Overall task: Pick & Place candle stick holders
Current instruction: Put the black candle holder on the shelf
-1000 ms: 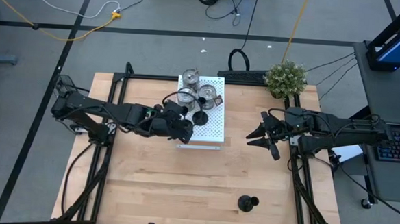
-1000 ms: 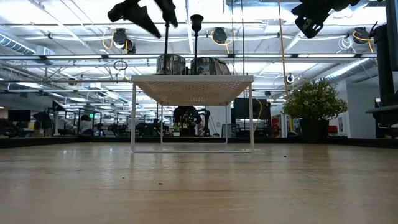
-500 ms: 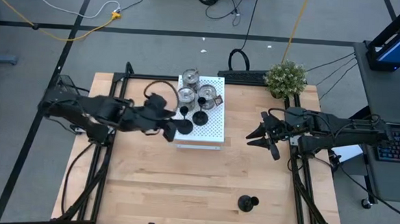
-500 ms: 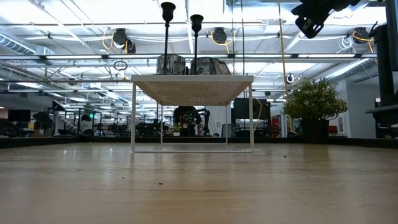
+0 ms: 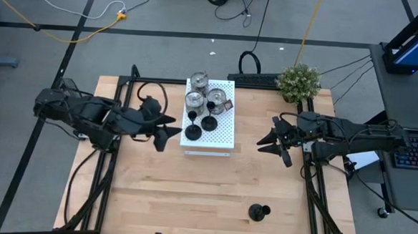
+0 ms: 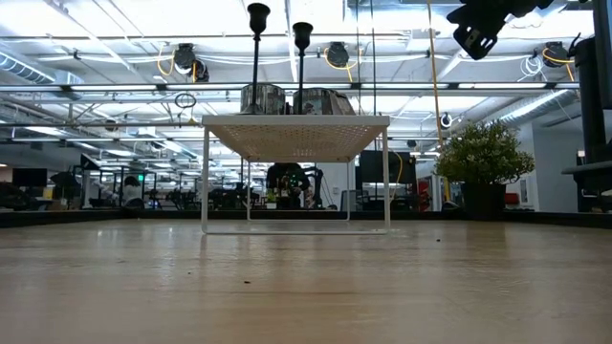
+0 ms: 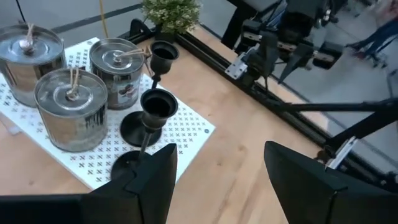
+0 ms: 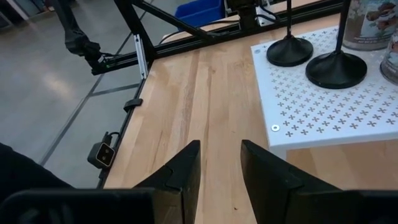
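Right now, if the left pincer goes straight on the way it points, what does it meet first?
Probably the bare table top beyond the white board; the open left pincer points past the black candle stick holders, though depth is unclear.

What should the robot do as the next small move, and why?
Probably the right pincer, open and idle beside the white board, should move toward the lone black holder on the table near its front edge. Two black holders already stand on the board, and the left pincer is open and empty.
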Available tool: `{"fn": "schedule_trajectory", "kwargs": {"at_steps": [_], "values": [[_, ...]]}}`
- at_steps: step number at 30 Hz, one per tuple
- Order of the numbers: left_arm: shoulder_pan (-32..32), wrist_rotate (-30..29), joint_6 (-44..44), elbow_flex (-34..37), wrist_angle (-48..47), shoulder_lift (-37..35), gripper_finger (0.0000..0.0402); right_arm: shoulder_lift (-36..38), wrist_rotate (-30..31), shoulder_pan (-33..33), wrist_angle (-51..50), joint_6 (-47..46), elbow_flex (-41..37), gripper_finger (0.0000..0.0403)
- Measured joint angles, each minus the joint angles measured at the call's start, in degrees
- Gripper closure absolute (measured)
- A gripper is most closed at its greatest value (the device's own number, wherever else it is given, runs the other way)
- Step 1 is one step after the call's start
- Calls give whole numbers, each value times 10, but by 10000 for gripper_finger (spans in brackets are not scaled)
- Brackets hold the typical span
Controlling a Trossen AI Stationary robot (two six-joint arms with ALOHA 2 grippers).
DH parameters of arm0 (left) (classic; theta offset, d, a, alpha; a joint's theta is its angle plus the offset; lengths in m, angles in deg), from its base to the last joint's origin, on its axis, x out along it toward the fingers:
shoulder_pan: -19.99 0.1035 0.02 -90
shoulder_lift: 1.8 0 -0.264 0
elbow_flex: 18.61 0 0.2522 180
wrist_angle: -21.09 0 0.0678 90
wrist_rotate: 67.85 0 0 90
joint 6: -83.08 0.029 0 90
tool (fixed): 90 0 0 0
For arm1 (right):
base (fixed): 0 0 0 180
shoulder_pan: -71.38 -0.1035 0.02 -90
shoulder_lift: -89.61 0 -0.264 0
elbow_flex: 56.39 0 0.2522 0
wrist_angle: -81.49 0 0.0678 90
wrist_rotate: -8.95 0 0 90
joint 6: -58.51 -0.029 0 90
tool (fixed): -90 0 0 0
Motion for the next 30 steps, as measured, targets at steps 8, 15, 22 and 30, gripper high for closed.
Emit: {"fn": "schedule_trajectory", "kwargs": {"at_steps": [8,15,22,30], "values": [[-35,-7,51,7,-3,-1,153,-1,-33,-12,24,64,0,298],[-108,-99,11,118,76,-40,153,-1,-59,-67,27,135,0,298],[-188,-175,-7,314,278,-109,153,0,-29,-125,-7,148,0,298],[-230,-209,64,491,514,-158,153,-1,-6,-206,-99,77,0,298]]}}
